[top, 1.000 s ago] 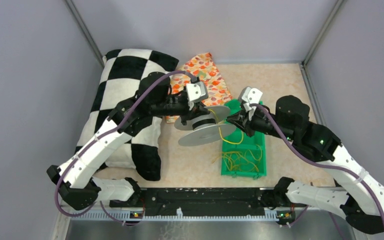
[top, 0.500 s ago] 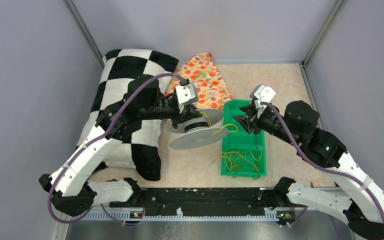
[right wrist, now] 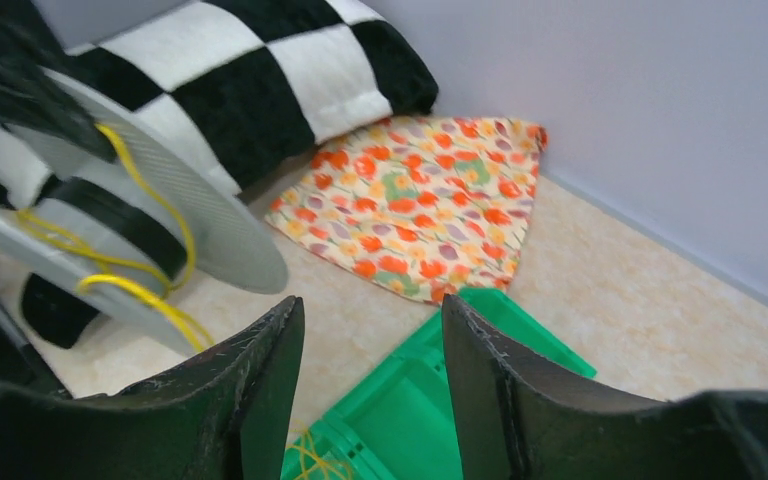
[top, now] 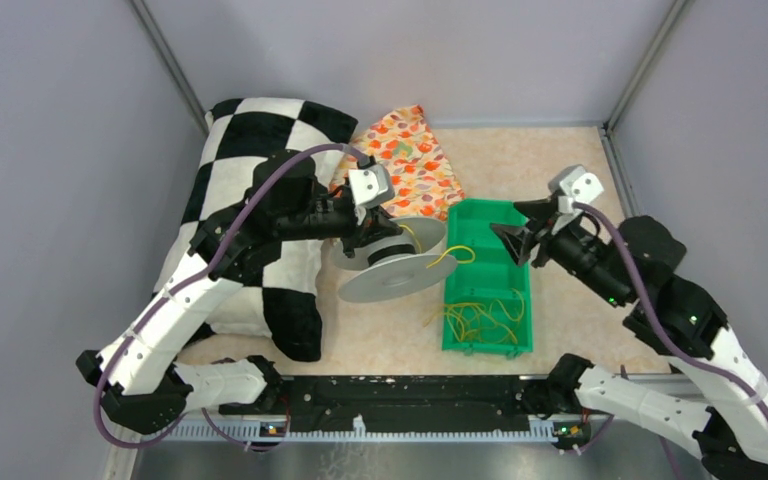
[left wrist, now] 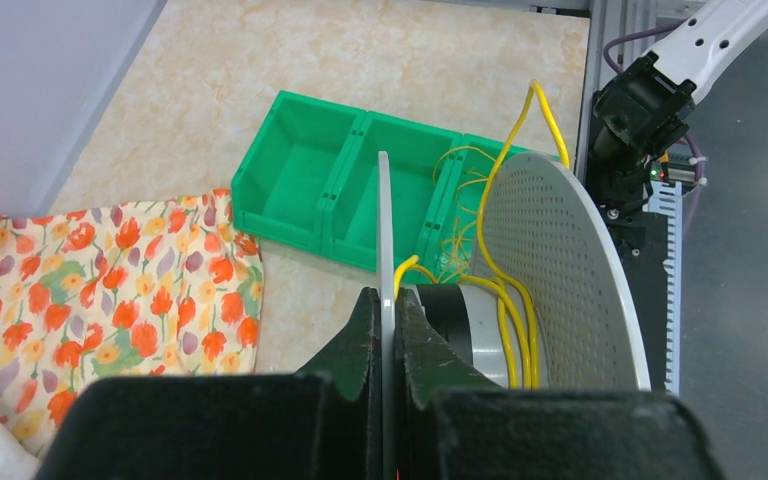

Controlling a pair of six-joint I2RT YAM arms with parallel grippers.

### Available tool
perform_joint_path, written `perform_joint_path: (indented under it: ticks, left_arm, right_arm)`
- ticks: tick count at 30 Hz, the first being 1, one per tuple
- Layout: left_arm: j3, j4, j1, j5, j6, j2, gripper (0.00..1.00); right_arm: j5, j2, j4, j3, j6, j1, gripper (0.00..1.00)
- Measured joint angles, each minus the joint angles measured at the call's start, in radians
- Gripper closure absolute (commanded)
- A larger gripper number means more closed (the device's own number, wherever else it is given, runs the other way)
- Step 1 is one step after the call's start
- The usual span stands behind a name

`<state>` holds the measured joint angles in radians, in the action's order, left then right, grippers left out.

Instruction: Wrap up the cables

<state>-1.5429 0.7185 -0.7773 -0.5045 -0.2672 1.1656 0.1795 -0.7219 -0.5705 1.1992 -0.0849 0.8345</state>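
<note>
A grey spool (top: 385, 280) with two wide flanges hangs tilted above the table, and my left gripper (top: 370, 240) is shut on the edge of one flange (left wrist: 383, 220). Yellow cables (left wrist: 515, 340) are wound a few turns round its hub. One strand (top: 450, 255) loops out over a flange's edge, and a separate loose tangle of cables (top: 480, 322) lies in the near compartment of a green bin (top: 485, 215). My right gripper (top: 510, 222) hovers open over the bin's far end, to the right of the spool, with nothing between its fingers. In the right wrist view the right gripper (right wrist: 372, 305) points past the spool (right wrist: 200, 225).
A black-and-white checkered pillow (top: 250, 200) lies on the left, under the left arm. A floral cloth (top: 415, 160) lies at the back behind the spool. Grey walls close in the table on three sides.
My right gripper has opened and drawn back to the right, away from the spool. The left arm has carried the spool slightly to the left.
</note>
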Motion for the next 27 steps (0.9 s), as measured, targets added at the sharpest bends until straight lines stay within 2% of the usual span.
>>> perform_joint_path:
  ticks: [1, 4, 6, 10, 14, 18, 24, 25, 27]
  left_arm:
    - [0.001, 0.0, 0.001, 0.0, 0.005, 0.0, 1.0]
    - [0.006, -0.001, 0.004, 0.0, 0.014, 0.0, 1.0]
    - [0.009, 0.0, 0.005, 0.0, 0.016, 0.0, 1.0]
    - [0.012, -0.004, 0.006, -0.001, 0.028, 0.0, 1.0]
    - [0.014, -0.009, 0.006, -0.005, 0.034, 0.0, 1.0]
    - [0.014, -0.009, 0.007, -0.013, 0.034, 0.0, 1.0]
    - [0.015, -0.007, 0.01, -0.019, 0.036, 0.0, 1.0]
    - [0.016, -0.005, 0.013, -0.013, 0.037, 0.0, 1.0]
    - [0.016, -0.006, 0.018, -0.01, 0.037, 0.002, 1.0]
  right_arm:
    - [-0.022, 0.011, -0.001, 0.007, 0.0, 0.0, 0.45]
    - [-0.131, 0.036, -0.018, 0.05, -0.006, 0.0, 0.29]
    - [-0.211, 0.035, -0.028, 0.072, -0.016, 0.0, 0.24]
    - [-0.36, 0.003, -0.066, 0.073, -0.038, 0.0, 0.23]
    - [-0.443, -0.055, -0.074, 0.073, -0.063, 0.0, 0.25]
    - [-0.477, -0.105, -0.073, 0.073, -0.094, 0.0, 0.32]
    - [-0.513, -0.183, -0.078, 0.085, -0.134, 0.0, 0.64]
    - [-0.524, -0.19, -0.08, 0.086, -0.136, 0.0, 0.68]
    - [-0.538, -0.193, -0.08, 0.086, -0.14, 0.0, 0.69]
